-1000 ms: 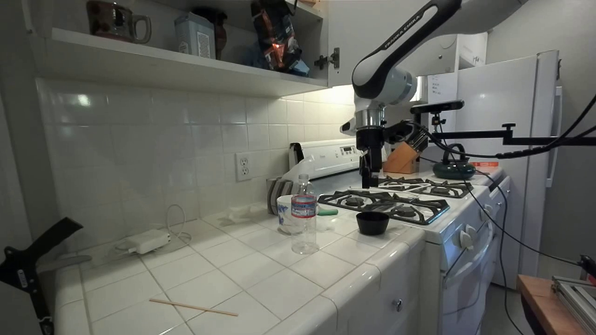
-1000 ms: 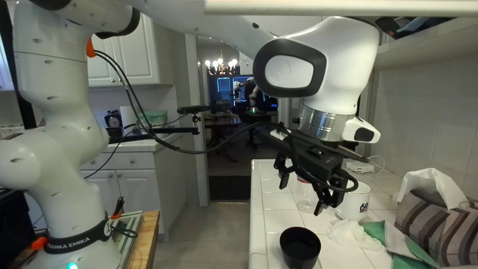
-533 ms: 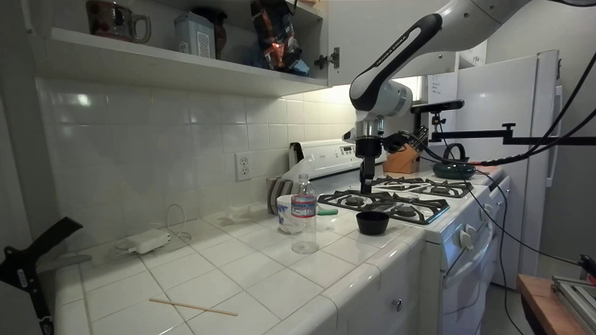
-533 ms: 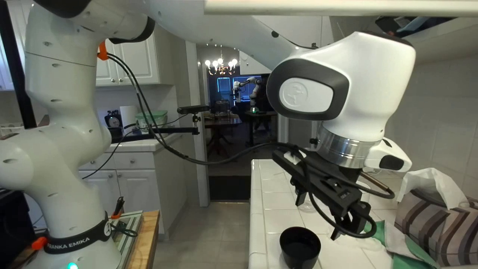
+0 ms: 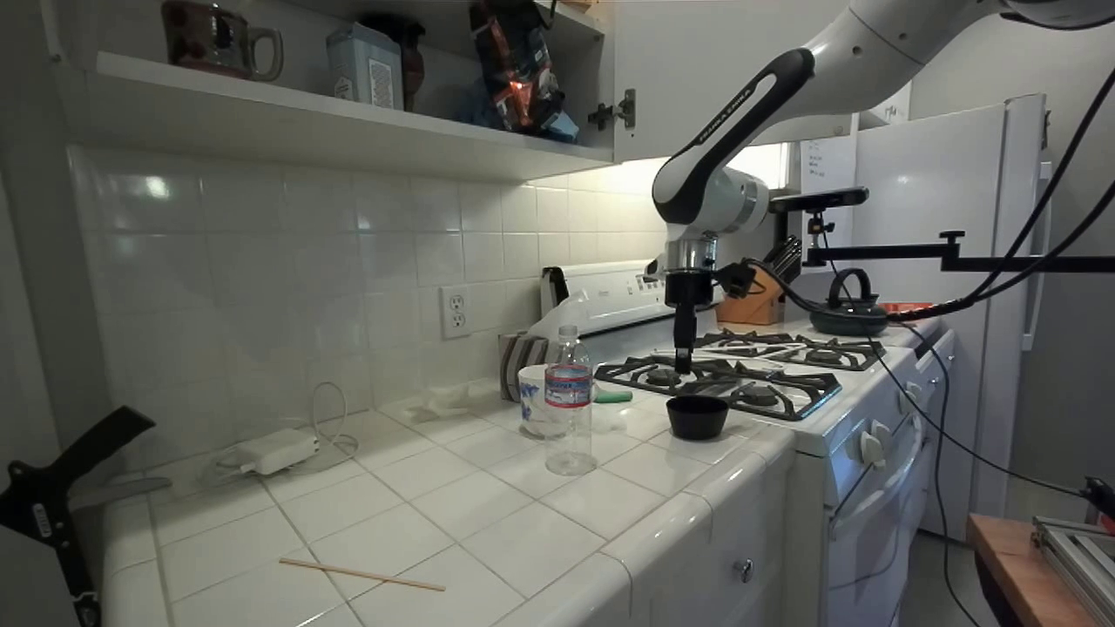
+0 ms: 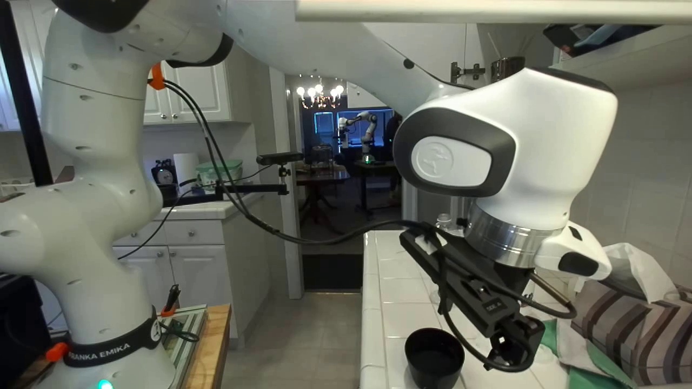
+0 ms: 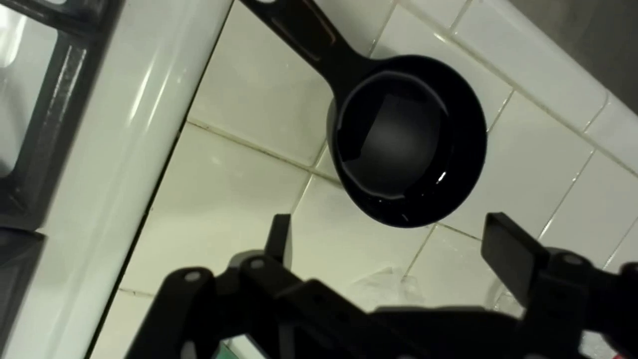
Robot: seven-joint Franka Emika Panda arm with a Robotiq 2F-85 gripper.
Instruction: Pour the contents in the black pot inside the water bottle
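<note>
The small black pot (image 7: 466, 144) stands on the white tiled counter, clear liquid glinting inside it. Its handle (image 7: 319, 37) points towards the stove. My gripper (image 7: 394, 244) is open above the counter beside the pot, nothing between its fingers. In the wrist view the pot's rounded side lies just ahead of the fingertips, without contact. An exterior view shows the gripper (image 5: 684, 364) higher than the pot (image 5: 697, 420). The clear water bottle (image 5: 568, 431) stands upright, uncapped, to the pot's side. My gripper largely hides the bottle (image 6: 444, 220) in an exterior view.
Behind the bottle is a white mug (image 5: 531, 402). A striped tissue box (image 6: 621, 329) and a green cloth (image 6: 584, 367) lie towards the wall. The stove grates (image 5: 723, 379) adjoin the pot's counter. Overhead runs a cabinet shelf (image 5: 348, 122). A thin stick (image 5: 361, 575) lies on the counter.
My gripper has come down and shifted towards the stove side, level with the pot's side of the counter. Its jaws have stayed apart. Pot and bottle have not moved.
</note>
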